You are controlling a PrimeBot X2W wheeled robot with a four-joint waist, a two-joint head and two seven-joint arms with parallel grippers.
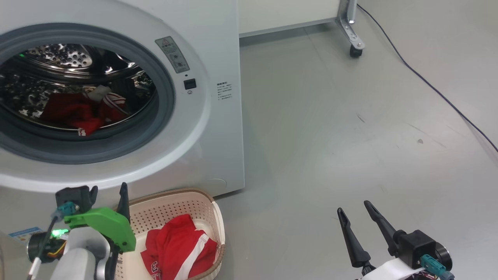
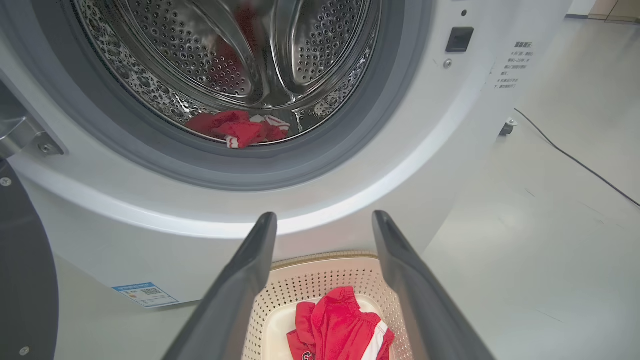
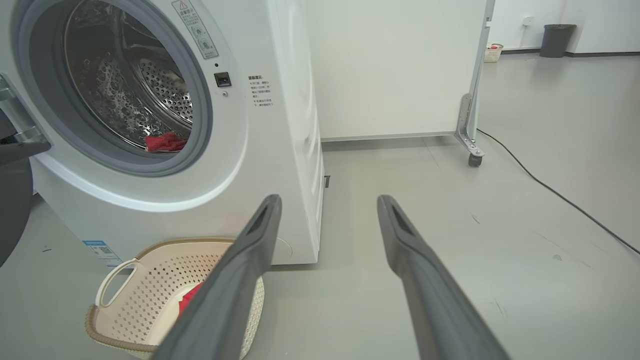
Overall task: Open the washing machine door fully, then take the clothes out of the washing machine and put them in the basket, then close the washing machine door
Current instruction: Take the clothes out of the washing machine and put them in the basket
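Red clothes point(image 1: 83, 112) low in drum point(image 2: 320, 50), ahead of and above left gripper point(image 2: 324, 215); another red garment point(image 2: 335, 325) already in basket point(image 2: 310, 285), just under that gripper's tips. Mid-unloading, by the look of it. Door point(image 2: 25, 280) open, off to left gripper's left. Left gripper spread wide, empty. Right gripper point(image 1: 354, 206) likewise wide and empty, over bare floor point(image 1: 350, 116), basket off to its left. Next, probably: send left gripper up and forward over grey ring point(image 2: 250, 165), pinch the heap, lift clear of the lip. Door cut off at frame edge, so swing hard to judge. Number of garments in drum unclear; print on basket garment cut off.
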